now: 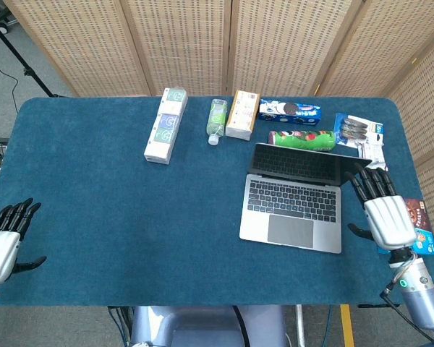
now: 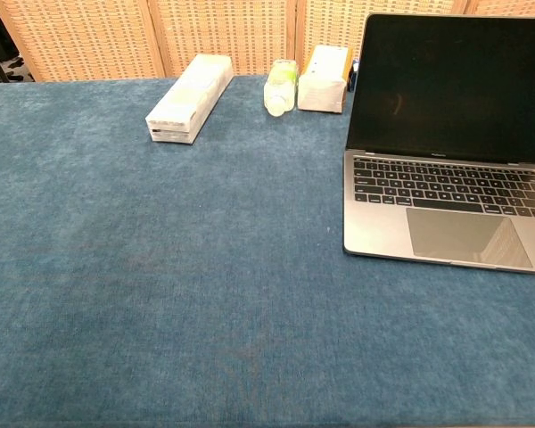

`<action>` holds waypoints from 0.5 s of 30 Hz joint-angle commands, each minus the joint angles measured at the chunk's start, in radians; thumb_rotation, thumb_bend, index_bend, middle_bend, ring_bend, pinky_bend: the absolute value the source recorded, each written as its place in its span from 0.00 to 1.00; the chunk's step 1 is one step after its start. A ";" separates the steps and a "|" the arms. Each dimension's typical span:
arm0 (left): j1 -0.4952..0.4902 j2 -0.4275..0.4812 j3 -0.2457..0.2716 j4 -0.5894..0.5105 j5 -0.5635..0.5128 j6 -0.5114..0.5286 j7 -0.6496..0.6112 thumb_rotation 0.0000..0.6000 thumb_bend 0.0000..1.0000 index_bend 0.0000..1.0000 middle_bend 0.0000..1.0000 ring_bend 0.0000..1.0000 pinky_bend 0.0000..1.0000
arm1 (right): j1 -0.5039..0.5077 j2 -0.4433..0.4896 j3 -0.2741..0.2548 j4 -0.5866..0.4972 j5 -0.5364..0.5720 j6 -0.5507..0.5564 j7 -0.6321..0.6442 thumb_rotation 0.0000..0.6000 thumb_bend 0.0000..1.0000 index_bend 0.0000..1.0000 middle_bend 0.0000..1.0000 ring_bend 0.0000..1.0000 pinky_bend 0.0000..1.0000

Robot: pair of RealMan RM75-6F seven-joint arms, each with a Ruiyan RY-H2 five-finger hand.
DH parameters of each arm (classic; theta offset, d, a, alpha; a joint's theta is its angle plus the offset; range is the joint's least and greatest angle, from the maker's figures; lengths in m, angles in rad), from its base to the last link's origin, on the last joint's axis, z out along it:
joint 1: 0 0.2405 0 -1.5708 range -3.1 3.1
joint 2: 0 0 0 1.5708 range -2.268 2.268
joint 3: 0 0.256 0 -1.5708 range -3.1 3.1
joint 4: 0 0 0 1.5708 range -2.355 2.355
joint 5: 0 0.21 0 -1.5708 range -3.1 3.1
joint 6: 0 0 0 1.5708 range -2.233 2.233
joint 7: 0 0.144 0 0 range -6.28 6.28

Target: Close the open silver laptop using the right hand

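Laptop sat open on the blue surface, right of centre, screen upright | right hand hovered just beside its right edge, fingers spread and holding nothing | left hand hovered over the near left edge, fingers apart, empty | snack packs lay behind the laptop

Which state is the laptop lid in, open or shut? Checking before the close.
Open. The silver laptop has its dark screen upright and its keyboard exposed.
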 commanded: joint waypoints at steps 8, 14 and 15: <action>-0.001 0.006 0.003 -0.004 0.003 -0.002 -0.005 1.00 0.04 0.05 0.00 0.02 0.04 | 0.204 -0.062 0.068 0.038 0.090 -0.229 -0.054 1.00 0.02 0.00 0.00 0.00 0.00; -0.002 0.008 0.006 -0.004 0.004 -0.008 -0.008 1.00 0.03 0.05 0.00 0.02 0.04 | 0.259 -0.093 0.076 0.075 0.125 -0.283 -0.075 1.00 0.02 0.01 0.00 0.00 0.00; -0.003 0.009 0.006 -0.004 0.004 -0.008 -0.008 1.00 0.03 0.05 0.00 0.02 0.04 | 0.270 -0.099 0.079 0.082 0.133 -0.292 -0.080 1.00 0.02 0.01 0.00 0.00 0.00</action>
